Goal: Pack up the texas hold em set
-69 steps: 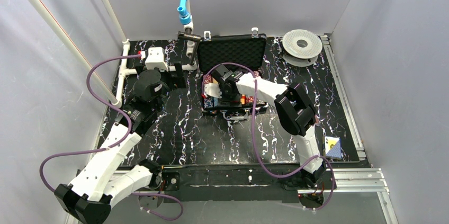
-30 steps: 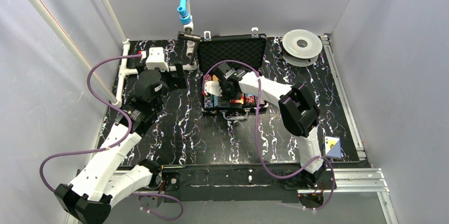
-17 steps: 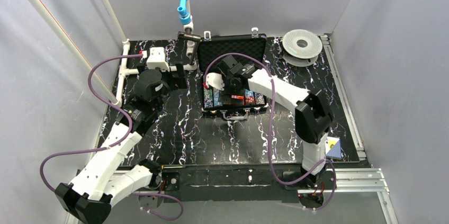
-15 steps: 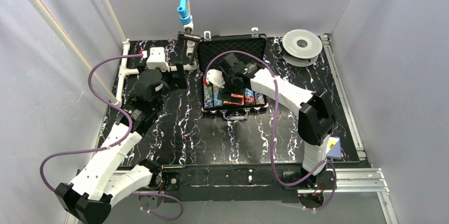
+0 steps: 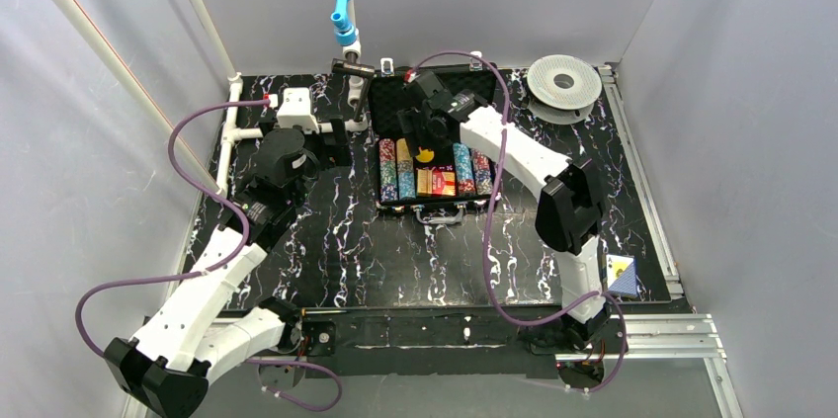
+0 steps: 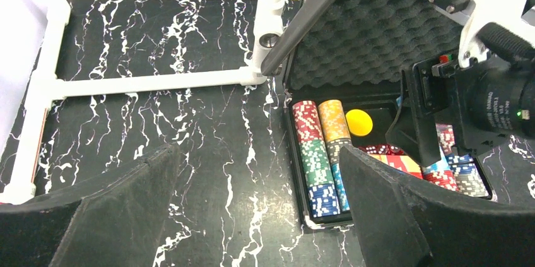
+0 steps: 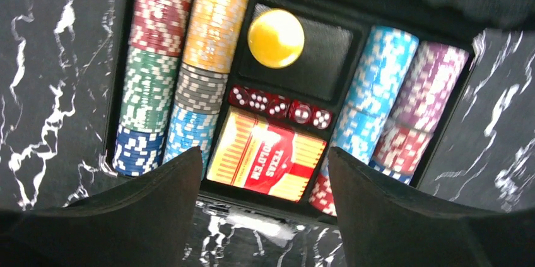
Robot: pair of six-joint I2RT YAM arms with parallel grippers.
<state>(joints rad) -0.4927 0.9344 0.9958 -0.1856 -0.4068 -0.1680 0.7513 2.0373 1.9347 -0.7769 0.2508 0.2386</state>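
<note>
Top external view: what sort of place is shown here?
Probably a robot lab test cell: plain grey walls enclose a black marbled table, the left arm and right arm are bolted at its near edge, and a white pipe frame stands beside the open briefcase.

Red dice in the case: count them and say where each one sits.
5. The red dice lie side by side in one row across the middle of the case, between the yellow disc and the card deck. None appears hidden.

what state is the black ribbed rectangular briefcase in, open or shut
Open: its foam-lined lid stands raised at the back, and the chip rows, yellow disc and red dice lie exposed.
</note>
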